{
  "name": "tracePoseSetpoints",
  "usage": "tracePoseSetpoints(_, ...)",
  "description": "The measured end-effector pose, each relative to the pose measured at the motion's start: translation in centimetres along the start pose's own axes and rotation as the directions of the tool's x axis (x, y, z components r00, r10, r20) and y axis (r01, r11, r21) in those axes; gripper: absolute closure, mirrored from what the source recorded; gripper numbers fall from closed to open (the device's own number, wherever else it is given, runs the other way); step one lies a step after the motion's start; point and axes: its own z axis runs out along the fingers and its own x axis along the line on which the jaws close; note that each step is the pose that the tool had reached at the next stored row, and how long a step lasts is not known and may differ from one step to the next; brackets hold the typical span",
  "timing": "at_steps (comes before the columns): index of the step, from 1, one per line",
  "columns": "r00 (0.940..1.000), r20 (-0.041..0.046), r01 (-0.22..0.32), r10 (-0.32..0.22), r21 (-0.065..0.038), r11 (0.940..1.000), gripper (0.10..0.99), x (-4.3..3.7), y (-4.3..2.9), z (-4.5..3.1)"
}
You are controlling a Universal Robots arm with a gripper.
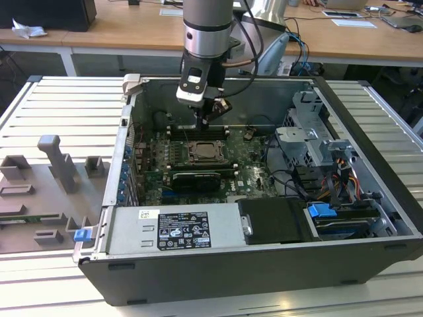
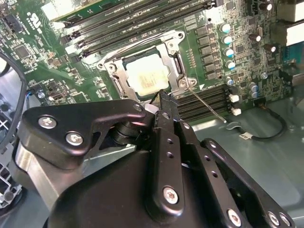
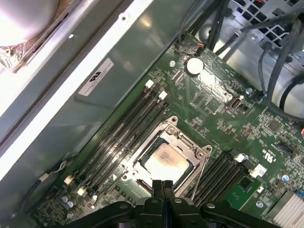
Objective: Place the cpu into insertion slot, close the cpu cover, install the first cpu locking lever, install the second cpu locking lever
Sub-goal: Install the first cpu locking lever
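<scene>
The hand (image 3: 162, 183) hangs vertical, fingers (image 3: 157, 187) pinched together, at the edge of the cpu cover (image 3: 186, 140).

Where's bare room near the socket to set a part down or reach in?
Bare case metal past the edge of the board, crossed by one thin cable. The ribbed table on the exterior view's left of the case has bare slats. Crowded: memory slots flank the socket; cables fill the drive bay.

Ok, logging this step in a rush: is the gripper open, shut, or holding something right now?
Gripper: shut, holding nothing, fingertips together at the edge of the cpu cover.
</scene>
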Motion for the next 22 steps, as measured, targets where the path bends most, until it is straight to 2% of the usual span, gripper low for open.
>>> tracePoseSetpoints(13, 0.9979, -0.0021, 0.065, -0.065, 0.001, 0.9979, 0.980, 0.00, 0.00, 0.00)
tracePoseSetpoints(22, 0.9927, -0.0039, 0.120, -0.120, 0.001, 0.9927, 0.980, 0.00, 0.00, 0.00)
